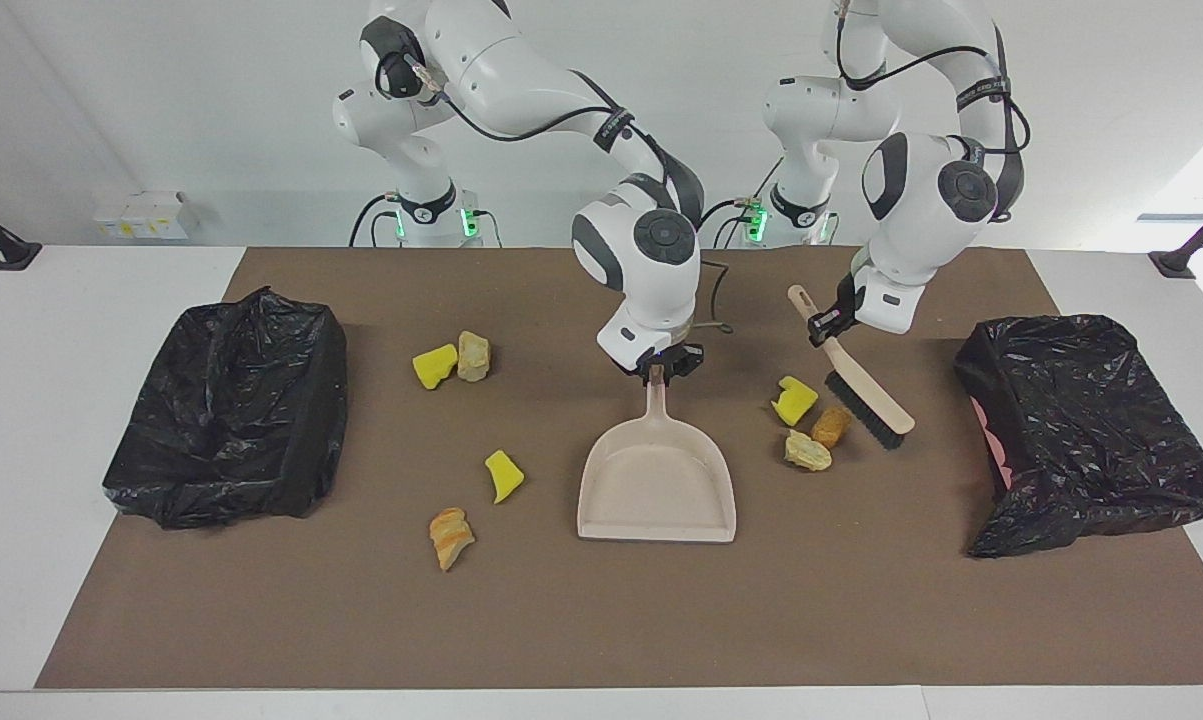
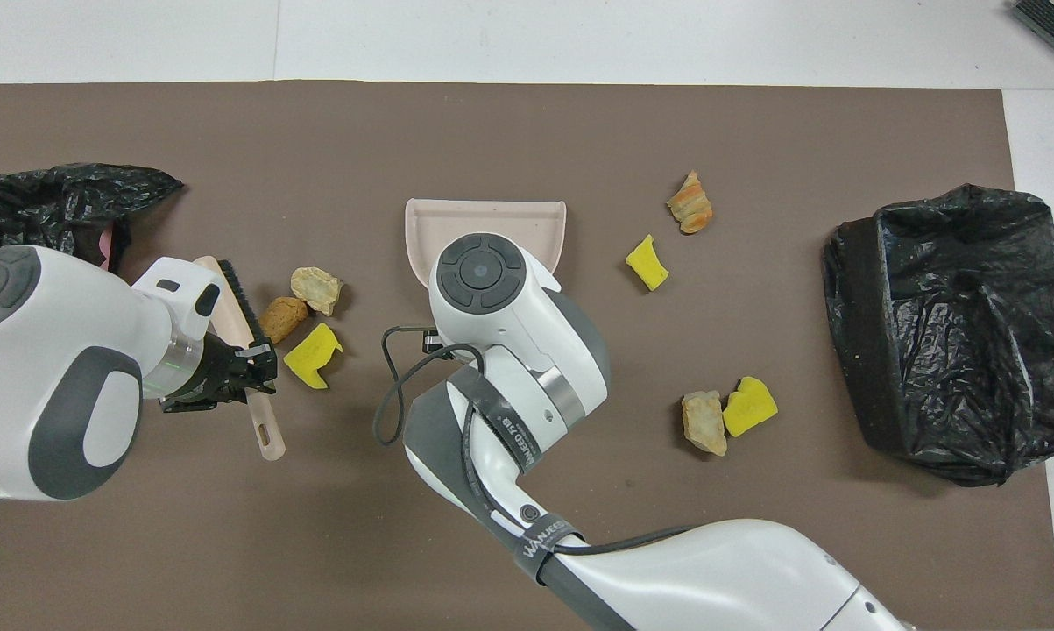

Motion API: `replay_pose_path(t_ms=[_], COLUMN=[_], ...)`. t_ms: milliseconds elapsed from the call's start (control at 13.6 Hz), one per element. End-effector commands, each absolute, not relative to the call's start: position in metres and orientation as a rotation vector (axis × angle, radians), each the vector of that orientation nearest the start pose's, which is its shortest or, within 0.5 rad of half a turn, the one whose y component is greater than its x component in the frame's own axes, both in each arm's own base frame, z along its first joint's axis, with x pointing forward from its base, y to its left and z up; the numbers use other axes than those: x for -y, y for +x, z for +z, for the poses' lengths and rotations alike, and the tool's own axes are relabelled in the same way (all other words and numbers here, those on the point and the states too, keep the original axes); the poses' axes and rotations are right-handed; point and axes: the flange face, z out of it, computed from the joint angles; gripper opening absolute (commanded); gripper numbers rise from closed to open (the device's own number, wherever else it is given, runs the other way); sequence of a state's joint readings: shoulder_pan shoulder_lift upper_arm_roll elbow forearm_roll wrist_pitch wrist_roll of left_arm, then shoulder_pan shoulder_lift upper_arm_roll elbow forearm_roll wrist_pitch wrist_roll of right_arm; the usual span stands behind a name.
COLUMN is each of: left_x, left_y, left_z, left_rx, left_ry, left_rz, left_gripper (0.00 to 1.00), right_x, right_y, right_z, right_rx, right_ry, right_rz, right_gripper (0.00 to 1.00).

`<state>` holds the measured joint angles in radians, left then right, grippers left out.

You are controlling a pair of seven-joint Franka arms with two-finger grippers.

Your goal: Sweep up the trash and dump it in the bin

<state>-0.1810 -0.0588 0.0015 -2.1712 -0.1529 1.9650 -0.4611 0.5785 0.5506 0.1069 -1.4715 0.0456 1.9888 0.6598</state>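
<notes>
We see the right gripper (image 1: 659, 372) clamped on the smooth beige plastic dustpan (image 1: 657, 487) handle, the left gripper (image 1: 829, 322) closed on the wooden black-bristled brush (image 1: 866, 393), bristles at 3 o'clock of three clustered trash chunks (image 1: 809, 425), spongy yellow and rough tan, in facing view.

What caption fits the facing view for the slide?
Left gripper holds the brush beside three trash chunks; right gripper grips the dustpan.

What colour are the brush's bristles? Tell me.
Black, under a pale beige back on the brush held by the left gripper; clearest in the facing view.
</notes>
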Motion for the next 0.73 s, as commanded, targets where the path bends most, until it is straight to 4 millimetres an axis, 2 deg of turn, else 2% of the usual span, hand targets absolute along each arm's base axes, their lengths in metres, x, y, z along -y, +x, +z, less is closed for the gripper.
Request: replay_pose_path(t_ms=[0, 220, 367, 513, 660], left_x=[0.080, 0.043, 0.036, 0.031, 0.039], left_y=[0.497, 0.500, 0.500, 0.496, 0.501], left_z=[0.400, 0.392, 0.390, 0.377, 0.359], left_rx=[0.322, 0.090, -0.111, -0.263, -0.319], left_ry=[-3.174, -3.196, -3.155, -3.131, -3.092], left_rz=[0.307, 0.305, 0.307, 0.331, 0.343], left_gripper=[0.00, 0.00, 0.00, 0.00, 0.00], right_x=[-0.420, -0.392, -0.367, -0.350, -0.332], right_y=[0.554, 0.560, 0.569, 0.572, 0.577], right_z=[0.388, 0.414, 0.424, 0.420, 0.416], right_rx=[0.227, 0.424, 0.527, 0.854, 1.167], right_ry=[-3.066, -3.045, -3.038, -2.969, -2.915], right_rz=[0.065, 0.059, 0.080, 0.119, 0.128], right_gripper=[0.00, 0.00, 0.00, 0.00, 0.00])
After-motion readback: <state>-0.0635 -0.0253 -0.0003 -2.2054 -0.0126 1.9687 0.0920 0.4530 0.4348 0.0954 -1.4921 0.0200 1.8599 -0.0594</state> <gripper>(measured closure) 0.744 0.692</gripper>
